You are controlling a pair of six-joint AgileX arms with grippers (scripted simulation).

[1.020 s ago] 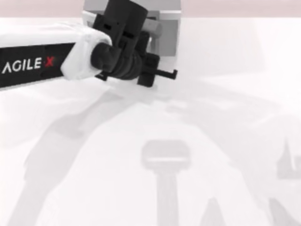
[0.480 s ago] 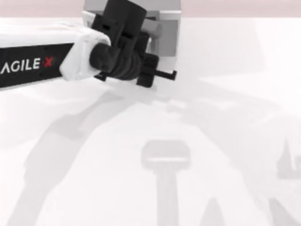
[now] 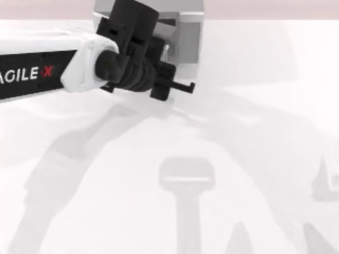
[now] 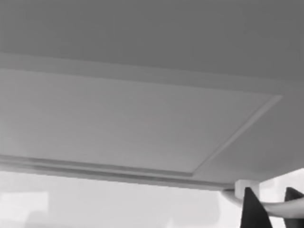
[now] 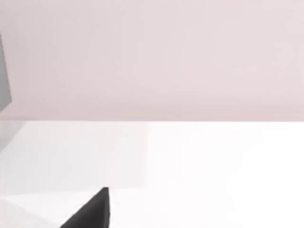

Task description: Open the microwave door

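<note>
My left gripper's (image 4: 270, 209) two dark fingertips (image 4: 251, 211) sit on either side of the pale bar handle (image 4: 285, 205) at the edge of the microwave door (image 4: 142, 123), slightly parted; I cannot tell whether they pinch it. Seen from above, this gripper (image 3: 183, 87) reaches in front of the microwave (image 3: 185, 32) at the table's (image 3: 254, 159) far edge. My right arm is out of the top view; only one dark fingertip (image 5: 92, 211) shows in its wrist view.
</note>
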